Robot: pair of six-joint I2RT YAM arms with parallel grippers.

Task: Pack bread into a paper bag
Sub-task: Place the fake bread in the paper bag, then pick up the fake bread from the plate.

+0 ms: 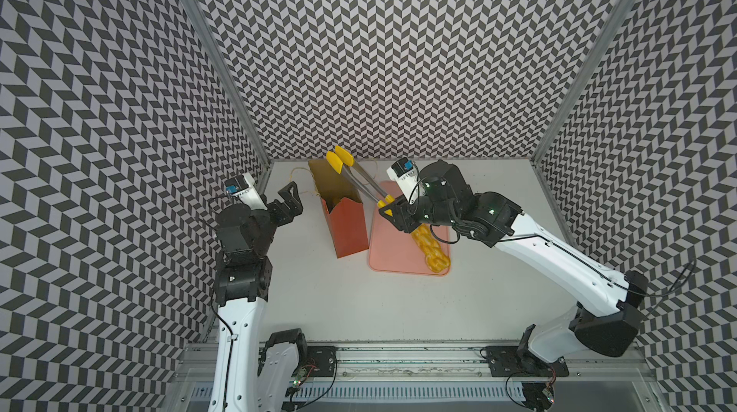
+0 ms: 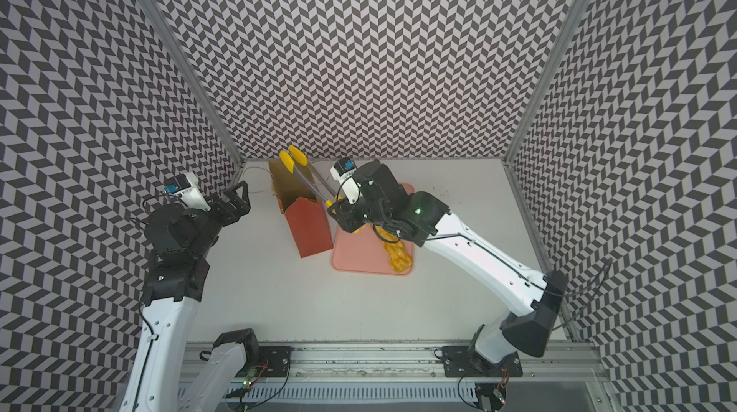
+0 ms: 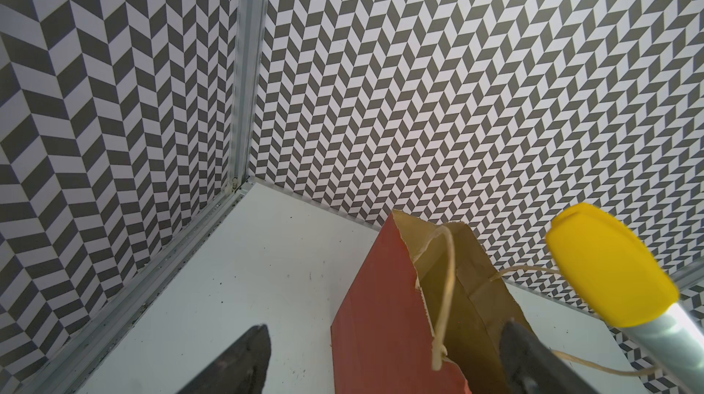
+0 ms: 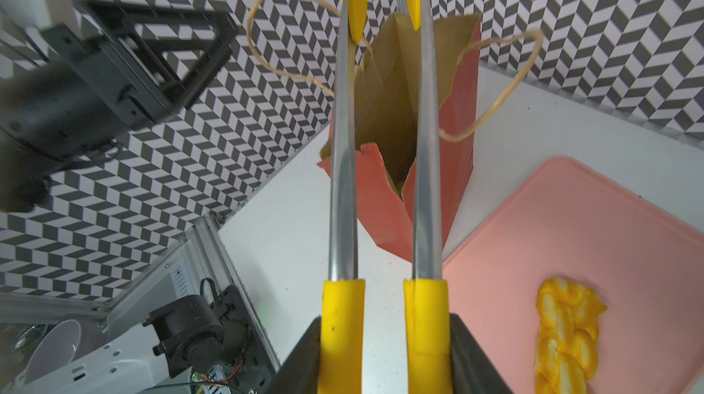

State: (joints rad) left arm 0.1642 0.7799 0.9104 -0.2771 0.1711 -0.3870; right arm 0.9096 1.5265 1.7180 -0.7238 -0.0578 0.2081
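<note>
Red-orange bag (image 1: 347,226): stands with its mouth open right under the tongs (image 1: 361,181). The brown lining shows, but the inside is dark, so its contents cannot be told.
Tongs: the steel arms reach out over the bag mouth. The yellow tips are a narrow gap apart with nothing between them. They are held high and slanted, probably so a piece can drop in clear of the rim.
Right gripper (image 4: 384,357): clamped on the tongs, one finger outside each yellow handle sleeve. Squeezing there is what would close the tips.
Left gripper (image 1: 289,202): jaws spread wide and holding nothing, across the bag from the tongs and close to its rim. It is likely waiting to steady the bag or keep the mouth open. One finger is near a twine handle (image 3: 449,277); whether it touches cannot be told.
Loaf (image 1: 432,250): the only bread in view. It lies flat, back behind the tong handles and partly under the right arm, along the tray edge farthest from the bag.
Tray (image 1: 395,246): pink and flat, just beside the bag on the right gripper's side, with nothing else on it.
Step, as judged: the tips are empty over the bag and one loaf is out, so the next move is to swing back and grip it.
Risk: the long loaf could catch the rim or a handle, and the light bag could tip.
</note>
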